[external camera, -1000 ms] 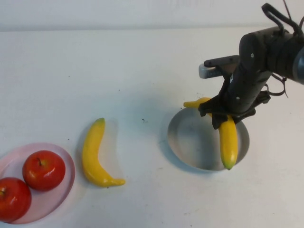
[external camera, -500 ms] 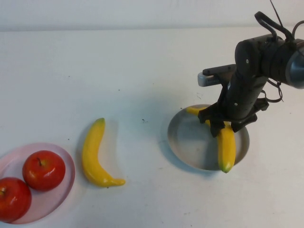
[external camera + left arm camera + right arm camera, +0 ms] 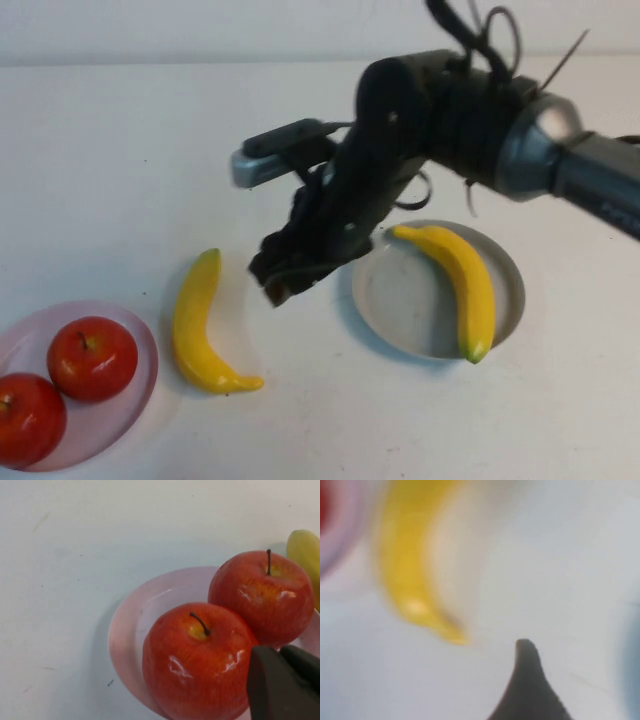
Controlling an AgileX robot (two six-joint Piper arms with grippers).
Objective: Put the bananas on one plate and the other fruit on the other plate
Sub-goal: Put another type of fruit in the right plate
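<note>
Lying across the round, shallow grey-blue plate (image 3: pixel 400 305), one glossy yellow banana (image 3: pixel 462 283) curves from the plate's far edge down to its near rim, where its greenish tip pokes just over the raised lip. The second banana (image 3: pixel 203 325) – the same smooth plastic sheen, greenish at its far tip – rests on the bare white counter (image 3: pixel 150 160) between the two plates, just beside the pale pink plate (image 3: pixel 138 345).

On that pink plate sit two shiny red apples (image 3: pixel 230 630), touching side by side, each with a short dark stem set in a small yellowish patch; fine streaks and bright highlights show on their waxy skins.

The right end effector (image 3: pixel 285 275) hangs over the counter between the loose banana and the grey-blue plate, just beside the plate's left rim and apart from both bananas. Its dark fingers stand wide apart with nothing between them; in the right wrist view the loose banana shows as a blurred yellow curve ahead of one dark fingertip (image 3: pixel 527 680).

The left end effector (image 3: pixel 285 685) is out of the high view; its own wrist view shows its dark fingers pressed together – empty – just above the nearer apple and the pink plate
</note>
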